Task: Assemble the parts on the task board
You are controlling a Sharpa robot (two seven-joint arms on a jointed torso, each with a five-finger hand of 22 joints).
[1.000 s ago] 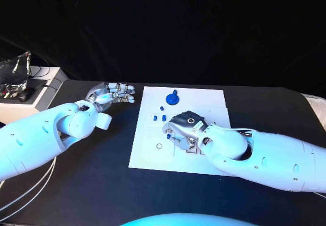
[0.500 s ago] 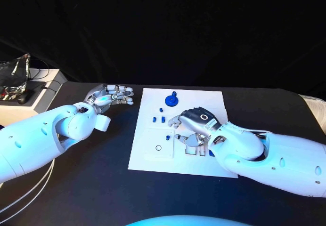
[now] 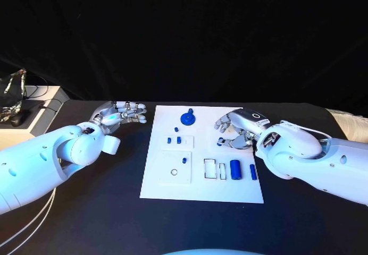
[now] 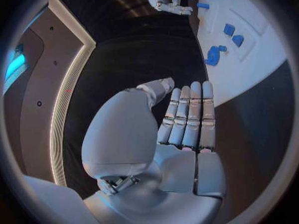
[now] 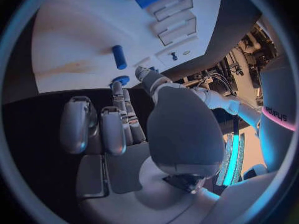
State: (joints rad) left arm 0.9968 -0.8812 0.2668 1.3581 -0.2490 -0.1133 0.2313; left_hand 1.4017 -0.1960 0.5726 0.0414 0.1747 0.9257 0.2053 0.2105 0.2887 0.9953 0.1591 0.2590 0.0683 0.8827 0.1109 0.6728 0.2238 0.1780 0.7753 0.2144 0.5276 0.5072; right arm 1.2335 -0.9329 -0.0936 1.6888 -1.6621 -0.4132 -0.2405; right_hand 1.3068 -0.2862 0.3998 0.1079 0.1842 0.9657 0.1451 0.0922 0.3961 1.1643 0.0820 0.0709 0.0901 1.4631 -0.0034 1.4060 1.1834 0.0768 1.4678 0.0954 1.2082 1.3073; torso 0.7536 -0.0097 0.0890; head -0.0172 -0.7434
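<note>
The white task board point(image 3: 201, 186) lies mid-table. A round blue part with a knob point(image 3: 190, 115) stands at its far edge, with small blue pieces point(image 3: 174, 140) nearer. A thick blue cylinder point(image 3: 235, 169) and a thin blue piece point(image 3: 253, 171) lie beside two empty slots point(image 3: 215, 169). My right hand point(image 3: 236, 127) hovers at the board's far right edge, fingers loosely curled and holding nothing; a short blue peg point(image 5: 118, 56) lies on the board just past its fingertips point(image 5: 115, 115). My left hand point(image 3: 121, 113) is off the board's left side, fingers point(image 4: 190, 115) straight, palm bare.
A white stand point(image 3: 23, 114) with dark gear on it sits at the table's far left corner. Black table top point(image 3: 92, 212) surrounds the board on all sides.
My right hand has drawn back from the board's middle to its far right edge, uncovering the thick cylinder and thin piece by the slots. The left hand has barely moved; the camera shifted.
</note>
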